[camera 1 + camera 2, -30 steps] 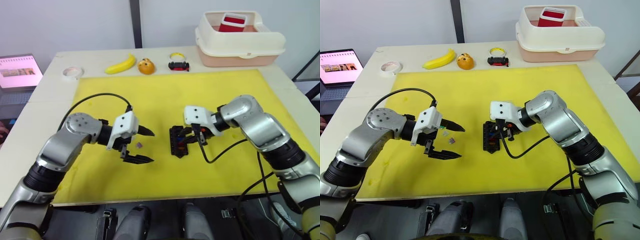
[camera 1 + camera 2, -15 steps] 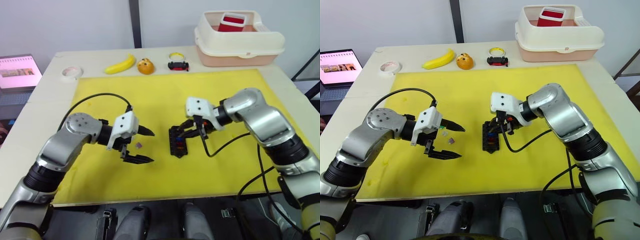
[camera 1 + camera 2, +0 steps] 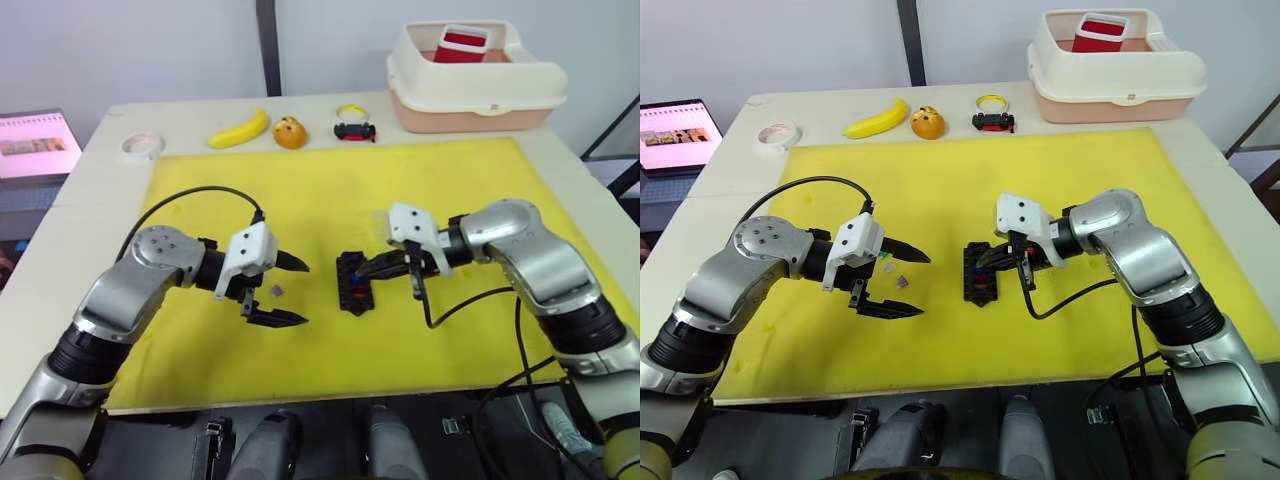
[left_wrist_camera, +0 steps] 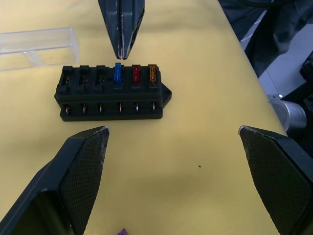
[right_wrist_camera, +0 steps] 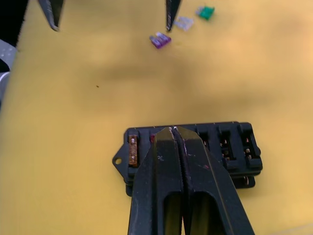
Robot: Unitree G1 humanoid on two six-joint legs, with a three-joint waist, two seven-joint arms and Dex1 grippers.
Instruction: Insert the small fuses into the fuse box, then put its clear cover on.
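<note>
Left wrist view gives me the clearest read: the fuse box (image 4: 112, 93) lies ahead of my left gripper (image 4: 173, 147), whose fingers are spread wide and empty, with blue, red and orange fuses seated and three slots bare. My right gripper (image 4: 121, 29) has its fingers pressed together, tips just over the blue fuse (image 4: 117, 74). The clear cover (image 4: 36, 47) lies just beyond the box. Loose purple fuse (image 5: 160, 40), a pale one (image 5: 184, 22) and a green one (image 5: 206, 12) sit beside my left fingertips.

My worry — the closed right tips could nudge the unanchored box, or a tiny fuse could flip when pinched.

Everything rests on a yellow mat (image 3: 450, 180) over a cream table (image 3: 100, 150); a banana (image 3: 240, 128), toy car (image 3: 356, 131) and cream tub (image 3: 475, 90) lie far off.
</note>
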